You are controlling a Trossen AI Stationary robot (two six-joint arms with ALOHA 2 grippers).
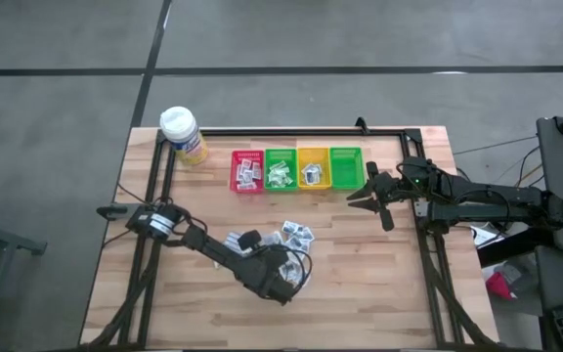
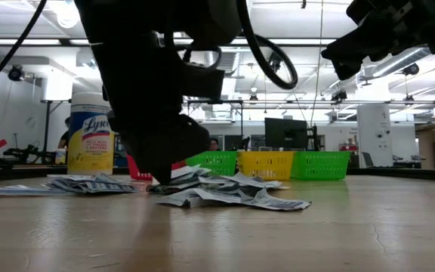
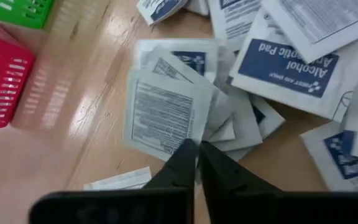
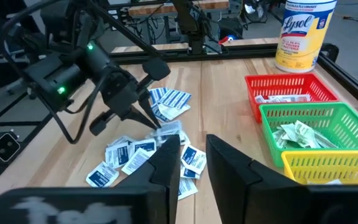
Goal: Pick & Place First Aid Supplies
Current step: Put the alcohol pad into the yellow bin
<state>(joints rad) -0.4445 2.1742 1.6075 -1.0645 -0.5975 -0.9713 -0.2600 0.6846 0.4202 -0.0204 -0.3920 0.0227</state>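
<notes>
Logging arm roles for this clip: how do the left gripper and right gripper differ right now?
The left gripper is down on the sachet pile, shut and empty; the right gripper hangs above the table near the green bin, holding nothing. Both are dark and two-fingered.

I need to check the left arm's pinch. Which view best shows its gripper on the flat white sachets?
The left wrist view: the left gripper is shut in front of a white sachet, print readable. The right wrist view shows it from afar; the high view only the arm above the pile; the low view a dark silhouette.
</notes>
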